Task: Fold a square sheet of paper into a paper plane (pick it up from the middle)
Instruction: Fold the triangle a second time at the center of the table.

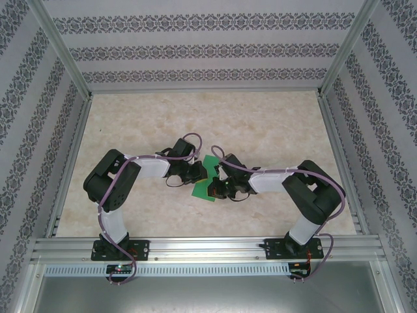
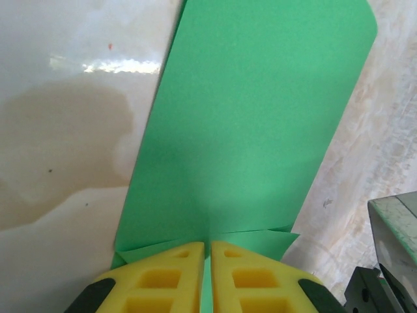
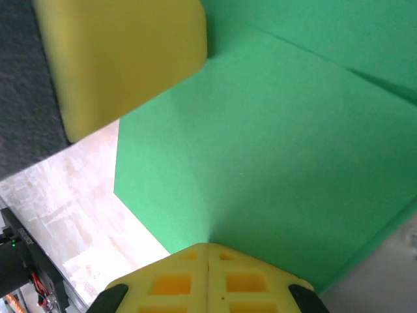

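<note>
On the table [image 1: 260, 124]: 1 green sheet of paper [image 1: 210, 162]; 2 grippers, left gripper [image 1: 199, 173] and right gripper [image 1: 220, 187].

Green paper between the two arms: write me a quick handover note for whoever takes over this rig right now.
Left gripper: slightly open at one edge of the green paper.
Right gripper: shut on the paper from the other side.
Paper: over the middle of the table, lying under both grippers' fingertips.
Done: some folds are in; overlapping layers and small flaps show.
Left: no slim pointed dart yet, so the remaining lengthwise folds and creasing probably still need doing.
</note>
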Robot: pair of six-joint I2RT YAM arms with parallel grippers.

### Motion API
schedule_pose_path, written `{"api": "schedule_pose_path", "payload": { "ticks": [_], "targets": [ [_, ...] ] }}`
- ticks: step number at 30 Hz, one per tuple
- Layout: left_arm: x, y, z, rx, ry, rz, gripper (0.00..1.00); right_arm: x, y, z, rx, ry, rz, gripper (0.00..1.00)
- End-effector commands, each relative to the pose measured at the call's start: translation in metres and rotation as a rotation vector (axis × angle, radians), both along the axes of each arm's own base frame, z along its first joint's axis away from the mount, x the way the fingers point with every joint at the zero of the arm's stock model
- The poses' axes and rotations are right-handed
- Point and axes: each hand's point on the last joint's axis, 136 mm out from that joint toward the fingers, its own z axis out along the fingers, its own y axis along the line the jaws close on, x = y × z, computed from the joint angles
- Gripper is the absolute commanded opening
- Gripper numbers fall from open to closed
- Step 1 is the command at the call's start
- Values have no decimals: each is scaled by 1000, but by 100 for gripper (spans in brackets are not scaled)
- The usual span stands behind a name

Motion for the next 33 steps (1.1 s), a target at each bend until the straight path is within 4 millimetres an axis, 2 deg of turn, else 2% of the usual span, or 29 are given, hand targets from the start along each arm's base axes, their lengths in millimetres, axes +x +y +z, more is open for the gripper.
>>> {"api": "schedule_pose_path", "payload": {
  "ticks": [1, 7, 9, 14, 21, 26, 29, 33],
  "targets": [
    [-4, 17, -21, 99, 20, 32, 13, -21, -17, -28, -72, 78, -13, 3],
    [-4, 17, -22, 109, 24, 29, 13, -17, -11, 3, -32, 19, 2, 3],
    [-4, 17, -21, 110, 22, 29, 13, -20, -14, -1, -39, 25, 5, 3],
    [-4, 17, -20, 112, 21, 30, 13, -34, -26, -28, -81, 86, -8, 3],
    [-5, 18, -21, 116, 25, 30, 13, -36, -22, -9, -31, 45, -9, 3],
    [-3, 18, -20, 115, 21, 32, 13, -43, -33, -20, -79, 71, -13, 3],
    [-4, 18, -20, 108, 23, 32, 13, -33, -26, -5, -48, 37, -20, 2],
    [-4, 17, -18, 103, 20, 31, 13, -6, -2, 37, 43, -64, -28, 3]
  ]
}}
